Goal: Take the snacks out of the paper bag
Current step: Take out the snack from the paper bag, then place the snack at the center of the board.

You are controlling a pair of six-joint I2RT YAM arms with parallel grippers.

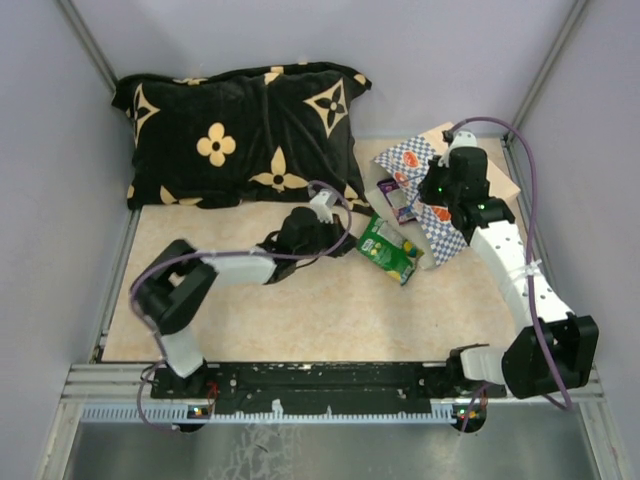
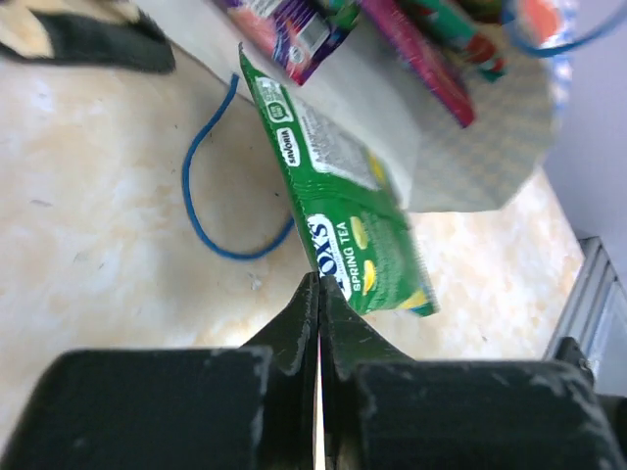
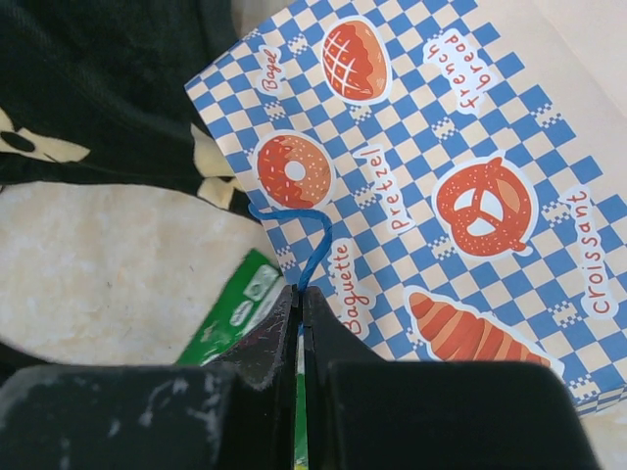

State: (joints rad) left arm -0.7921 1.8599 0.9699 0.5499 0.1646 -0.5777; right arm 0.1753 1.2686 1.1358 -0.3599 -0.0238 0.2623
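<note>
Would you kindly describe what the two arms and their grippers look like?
Both the left arm and right arm have white links between bulky black joint housings, with a thin purple cable looping along each. A small green light glows on the right wrist. The left gripper and right gripper have matte black, wedge-shaped fingers, slightly scuffed.

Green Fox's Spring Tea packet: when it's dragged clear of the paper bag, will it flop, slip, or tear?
Probably light and floppy: the green Fox's Spring Tea packet looks thin and flat. Its glossy film may slip from the left gripper pinching one edge.
</note>
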